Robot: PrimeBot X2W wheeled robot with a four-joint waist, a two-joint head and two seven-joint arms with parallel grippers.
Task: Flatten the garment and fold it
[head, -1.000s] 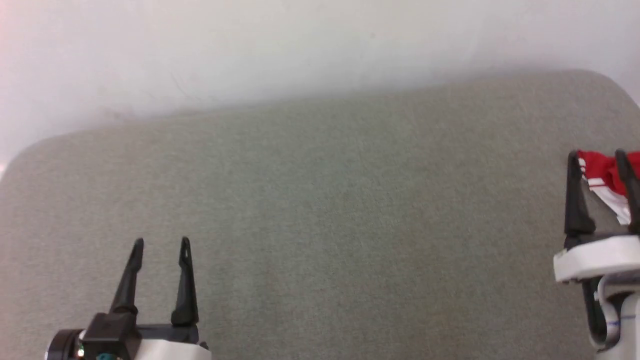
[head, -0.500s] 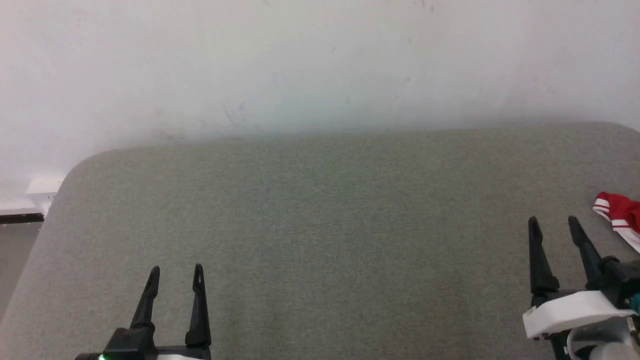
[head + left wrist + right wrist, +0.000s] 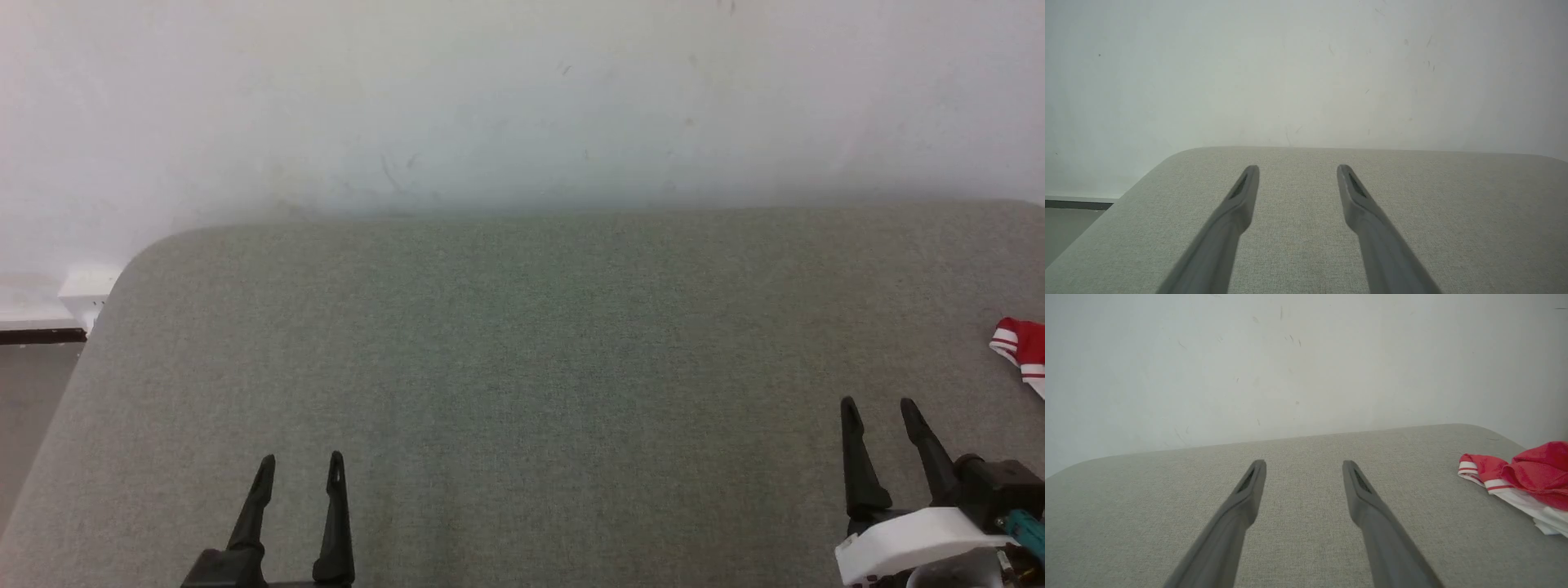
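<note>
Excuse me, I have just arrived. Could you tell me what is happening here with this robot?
A two-armed robot faces a grey fabric-covered surface that stands against a white wall. The left end effector and the right end effector are both open and hold nothing as they hover over the surface. The garment, red with white striped trim, lies crumpled at the far right of the surface, apart from the right end effector. It is not yet flattened or folded.
</note>
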